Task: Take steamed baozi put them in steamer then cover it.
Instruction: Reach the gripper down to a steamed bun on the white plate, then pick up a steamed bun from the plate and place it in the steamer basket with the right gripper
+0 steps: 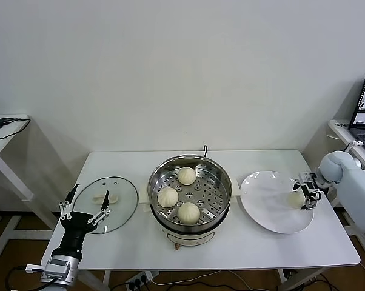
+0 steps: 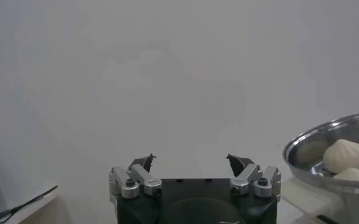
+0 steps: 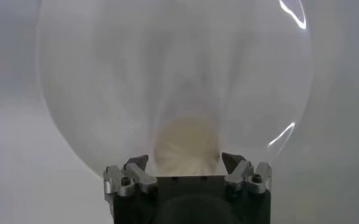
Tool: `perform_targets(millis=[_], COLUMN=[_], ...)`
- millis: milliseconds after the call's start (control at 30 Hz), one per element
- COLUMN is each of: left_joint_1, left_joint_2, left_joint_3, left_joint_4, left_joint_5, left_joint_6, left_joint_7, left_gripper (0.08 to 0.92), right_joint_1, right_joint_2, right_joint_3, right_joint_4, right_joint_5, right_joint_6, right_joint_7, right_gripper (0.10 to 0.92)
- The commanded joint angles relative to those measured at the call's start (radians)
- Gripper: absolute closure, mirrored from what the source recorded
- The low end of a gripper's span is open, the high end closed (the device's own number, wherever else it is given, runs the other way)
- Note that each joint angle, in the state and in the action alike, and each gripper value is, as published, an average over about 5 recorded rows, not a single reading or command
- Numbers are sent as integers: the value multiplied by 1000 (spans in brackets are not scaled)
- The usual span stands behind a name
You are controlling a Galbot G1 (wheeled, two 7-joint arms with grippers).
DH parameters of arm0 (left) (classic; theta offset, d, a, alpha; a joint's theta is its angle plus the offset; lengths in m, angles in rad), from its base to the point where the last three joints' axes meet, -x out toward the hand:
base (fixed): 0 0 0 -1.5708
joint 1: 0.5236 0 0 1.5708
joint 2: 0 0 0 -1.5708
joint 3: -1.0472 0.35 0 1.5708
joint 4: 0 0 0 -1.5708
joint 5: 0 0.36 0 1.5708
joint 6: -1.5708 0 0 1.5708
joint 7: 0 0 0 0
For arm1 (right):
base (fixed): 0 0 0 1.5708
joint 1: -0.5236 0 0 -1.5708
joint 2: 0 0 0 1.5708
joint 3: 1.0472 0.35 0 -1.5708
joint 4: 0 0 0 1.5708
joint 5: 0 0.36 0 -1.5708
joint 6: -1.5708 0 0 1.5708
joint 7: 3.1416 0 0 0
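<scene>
Left end effector (image 1: 83,212) parked low, fingers apart, near lid (image 1: 105,196) on worktop (image 1: 243,242). Right end effector (image 1: 306,189) spread around last bun (image 1: 296,197) on plate (image 1: 264,206), poised to grasp. Three buns in steamer (image 1: 190,188).

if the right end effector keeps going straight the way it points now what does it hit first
Most likely the last baozi on the white plate. It sits directly ahead between the open fingers of the right end effector, though the remaining gap is hard to judge.
</scene>
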Motion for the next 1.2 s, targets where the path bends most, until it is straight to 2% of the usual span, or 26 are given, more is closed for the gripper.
perform_targets(millis=[33,167,333,633,733,933,1200], left_joint_1=[0,-3,-6,-6,-6,-7,-8], left_joint_2=[0,-1,-2,-2,-3,-3,-1], left_joint_3=[0,1,6,7,12,21,25], left_joint_4=[1,1,4,3,1,-5,-17], left_joint_5=[0,0,0,0,0,0,0], left_joint_6=[-1,0,0,-1,-1,0,-2], left_joint_7=[0,0,-1,-1,-2,-5,-6], left_gripper=[177,177,177,177,177,177,177], right_joint_1=[-3,-1,-1,10,45,221,632], right_joint_2=[17,11,9,-32,-80,-222,-375], right_joint_3=[13,14,14,-6,-63,-290,-685], right_joint_4=[-17,-14,-8,39,93,265,593], right_joint_5=[-24,-24,-22,25,106,365,681], right_joint_6=[4,4,4,-8,-39,-143,-313], right_joint_7=[2,0,-1,-22,-35,-66,-103], right_gripper=[203,230,307,336,345,357,360])
